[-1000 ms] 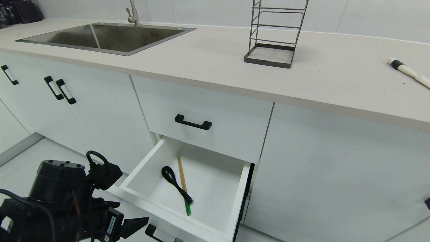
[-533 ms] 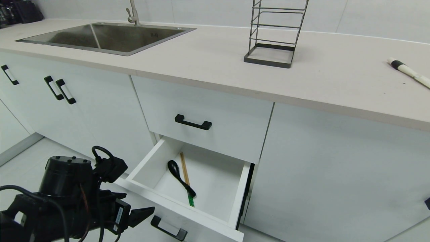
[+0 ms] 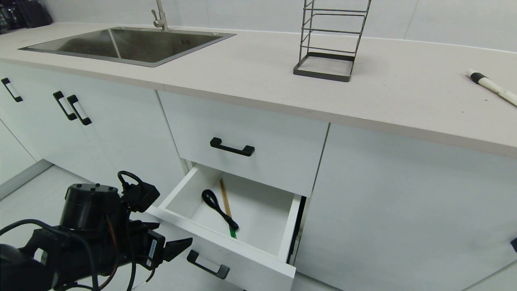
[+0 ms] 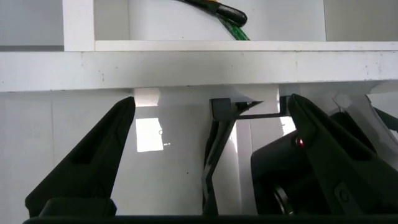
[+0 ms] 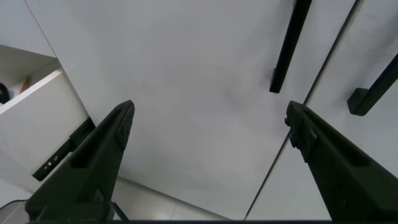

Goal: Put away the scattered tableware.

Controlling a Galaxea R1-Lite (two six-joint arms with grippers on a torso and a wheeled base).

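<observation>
The lower drawer (image 3: pixel 242 262) stands part-way out of the white cabinet. Inside it lie a black spoon (image 3: pixel 218 208) and a pair of wooden chopsticks (image 3: pixel 226 204) with green ends. My left gripper (image 3: pixel 179 246) is low at the left of the drawer front, open, right by its black handle (image 3: pixel 208 264). From the left wrist view the handle (image 4: pixel 217 143) stands between the spread fingers (image 4: pixel 93 162), and the spoon's tip (image 4: pixel 227 11) shows over the drawer's edge. My right gripper (image 5: pixel 208 162) is open, empty, facing a white cabinet door. A white utensil with a black band (image 3: pixel 490 85) lies on the counter's right.
A dark wire rack (image 3: pixel 329 44) stands at the back of the beige counter (image 3: pixel 262 85), and a steel sink (image 3: pixel 125 42) with a tap is at the left. The upper drawer (image 3: pixel 242 137) is closed. Black door handles (image 5: pixel 289 46) hang near the right gripper.
The lower drawer has slid further into the cabinet. My left arm has moved forward and to the right with the drawer front.
</observation>
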